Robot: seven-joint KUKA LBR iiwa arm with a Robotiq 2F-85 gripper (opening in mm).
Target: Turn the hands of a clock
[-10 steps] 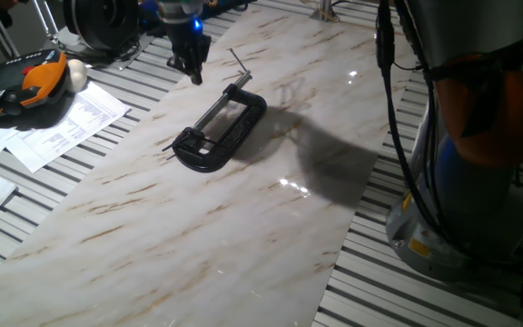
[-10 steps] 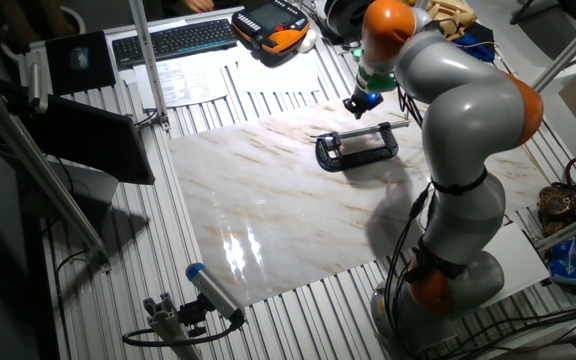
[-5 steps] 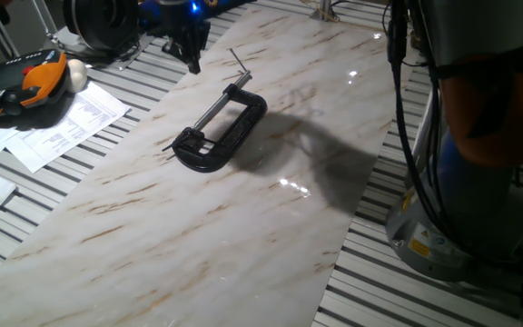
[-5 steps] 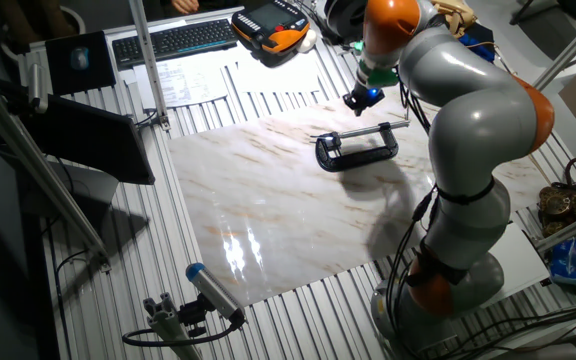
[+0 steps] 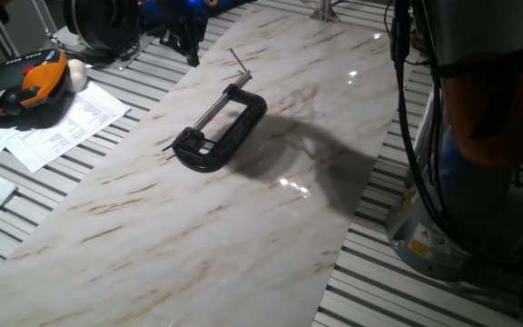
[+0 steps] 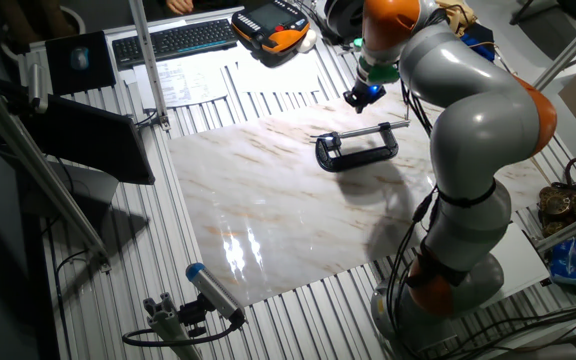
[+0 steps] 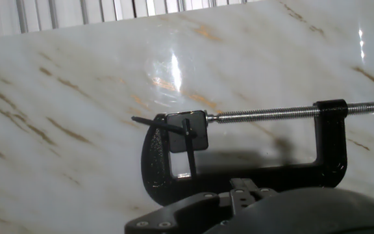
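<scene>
**Clock pinned in the clamp, gripper off at the slab's edge**

In the hand view, nearest the lens at 6 o'clock, sits the dark body of the hand itself; the fingers show only partly there, so I cannot tell whether the jaws are parted or closed.

Just beyond it lies the clamp (image 7: 239,162), flat on the marble slab (image 7: 63,84). Its screw (image 7: 265,114) runs in from 3 o'clock and presses a small square clock (image 7: 188,132) against the curved end of the frame — likely so the tiny face stays put while its hands are pushed round. Two thin black hands (image 7: 188,140) cross the face: one points toward 9 to 10 o'clock and juts past the edge, the other toward 6.

From one fixed view the clamp (image 5: 219,130) lies near the slab's middle, screw handle toward 12 to 1 o'clock, clock end toward 7. The gripper (image 5: 186,41) hangs well apart from it at about 11 o'clock, over the slab's edge, too dark to read its state.

The other fixed view agrees: gripper (image 6: 362,95) above and just beyond the clamp (image 6: 356,146). Farther back, off the slab, lie papers (image 5: 71,123) and an orange pendant (image 5: 25,84).

My judgement — the turning contact is not on now; the hand must come down onto a clock hand first.
</scene>
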